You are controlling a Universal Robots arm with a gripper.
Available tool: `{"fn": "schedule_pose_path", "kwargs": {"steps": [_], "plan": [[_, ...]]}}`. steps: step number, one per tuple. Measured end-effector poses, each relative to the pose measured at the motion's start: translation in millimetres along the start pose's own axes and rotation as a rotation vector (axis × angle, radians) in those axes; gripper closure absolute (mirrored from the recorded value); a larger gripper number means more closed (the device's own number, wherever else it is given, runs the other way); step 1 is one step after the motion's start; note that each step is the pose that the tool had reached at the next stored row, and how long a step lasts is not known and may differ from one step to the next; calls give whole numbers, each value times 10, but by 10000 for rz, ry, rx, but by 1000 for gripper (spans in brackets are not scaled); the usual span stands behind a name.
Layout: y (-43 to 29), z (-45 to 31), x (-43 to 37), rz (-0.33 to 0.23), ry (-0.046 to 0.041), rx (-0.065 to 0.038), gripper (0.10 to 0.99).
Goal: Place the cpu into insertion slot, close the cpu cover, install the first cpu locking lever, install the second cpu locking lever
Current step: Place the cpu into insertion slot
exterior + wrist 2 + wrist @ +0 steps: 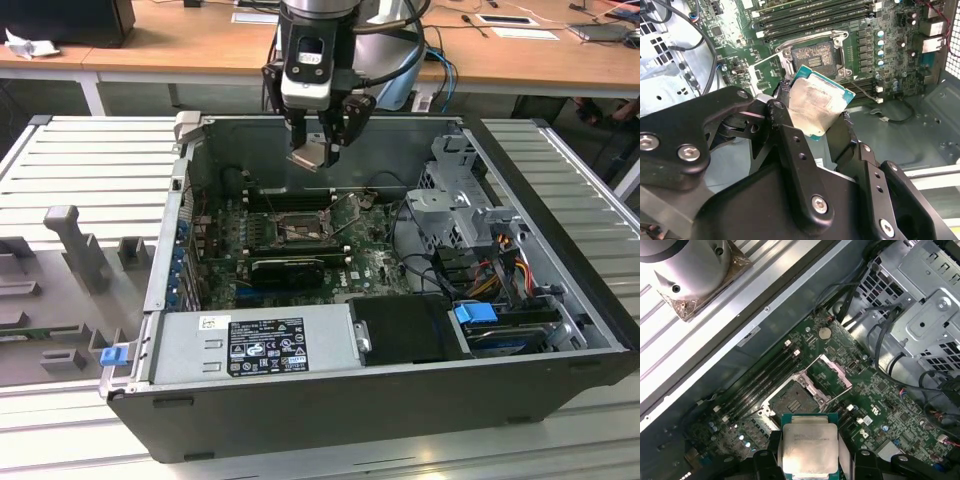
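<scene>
With fingers [771, 452] pressing two opposite edges, holding the cpu [312, 155] tilted at upper centre of the exterior view, above the open insertion slot [300, 228]; probably handling as light, rigid, slippery and fragile, so gripping edges only.

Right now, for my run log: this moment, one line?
pincer shut on silver-grey square cpu; dark square insertion slot empty; silver cpu cover open

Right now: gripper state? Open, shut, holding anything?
Gripper: shut on the cpu, held in the air above the board, clear of the slot.
</scene>
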State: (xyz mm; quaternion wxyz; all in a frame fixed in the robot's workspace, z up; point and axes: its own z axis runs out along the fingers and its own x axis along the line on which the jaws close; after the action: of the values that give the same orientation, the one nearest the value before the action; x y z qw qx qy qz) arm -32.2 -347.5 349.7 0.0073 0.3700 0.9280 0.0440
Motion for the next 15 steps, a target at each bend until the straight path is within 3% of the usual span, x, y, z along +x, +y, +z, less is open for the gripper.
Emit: {"fn": "schedule_pose_path", "kwargs": {"steps": [15], "plan": [[-3,31,0,1219,-95,-12,553]]}}
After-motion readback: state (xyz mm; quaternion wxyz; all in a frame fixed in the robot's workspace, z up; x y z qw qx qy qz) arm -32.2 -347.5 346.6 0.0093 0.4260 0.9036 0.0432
